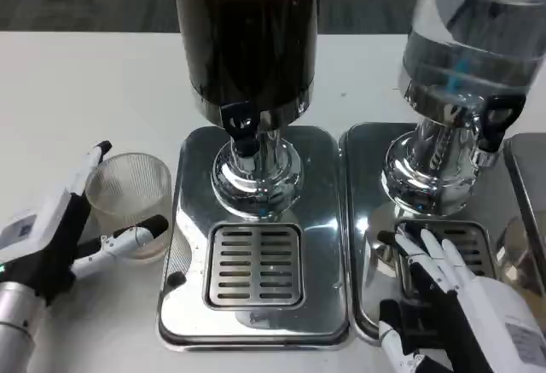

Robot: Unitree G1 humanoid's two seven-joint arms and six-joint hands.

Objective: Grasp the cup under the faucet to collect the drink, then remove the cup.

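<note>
Head view, looking down on the worktop (77,83). The left robot hand (60,236) is open around the cup (130,204): one finger reaches along the cup's far rim and another lies across its near side, so the clear ribbed wall sits between them. The cup stands on the worktop just left of the dark dispenser (247,32), beside the edge of that dispenser's drip tray (256,262) and not on it; it appears empty. The black faucet (241,127) hangs from the dark dispenser above the slotted grate (255,265), so the cup is not yet under the spout.

The right robot hand (448,292) holds nothing; its fingers are spread and rest over the drip tray of the clear dispenser (473,40), which stands to the right of the dark dispenser.

Probable step: grasping the cup to carry it rightward onto the grate beneath the faucet.

Risks, as judged from this arrangement. The wall is thin, so the cup may flex, tip or slip as it is lifted over the tray's raised edge. If it stops short of the spout's line, the drink would fall on the grate. A raised rim could strike the faucet.
</note>
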